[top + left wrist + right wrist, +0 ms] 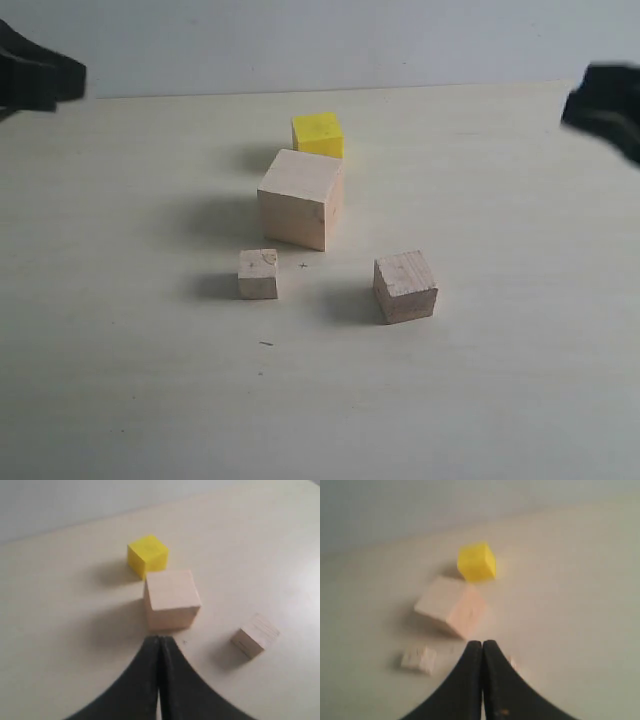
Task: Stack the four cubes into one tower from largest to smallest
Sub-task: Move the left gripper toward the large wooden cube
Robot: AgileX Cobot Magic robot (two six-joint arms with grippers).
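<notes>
Black fingers of the left gripper [159, 641] are pressing flat against each other with no gap showing, and they are gripping nothing and touching nothing. The right gripper [482, 644] is doing the same, its two fingers meeting tip to tip with nothing between them. In the outside camera both are hanging at the edges, the left one at ten o'clock and the right one at two o'clock, well apart from the blocks. All four cubes are sitting singly on the pale table [500, 390], none of them stacked. The big pale wooden cube [300, 198] is standing in the middle. Taking it as the centre of the clock, the yellow cube [318, 134] is sitting just beside it at twelve o'clock, and whether the two are touching is not clear. The smallest cube [258, 274] is resting near it at seven o'clock, and the brownish cube [405, 286] is lying at four o'clock, slightly turned.
</notes>
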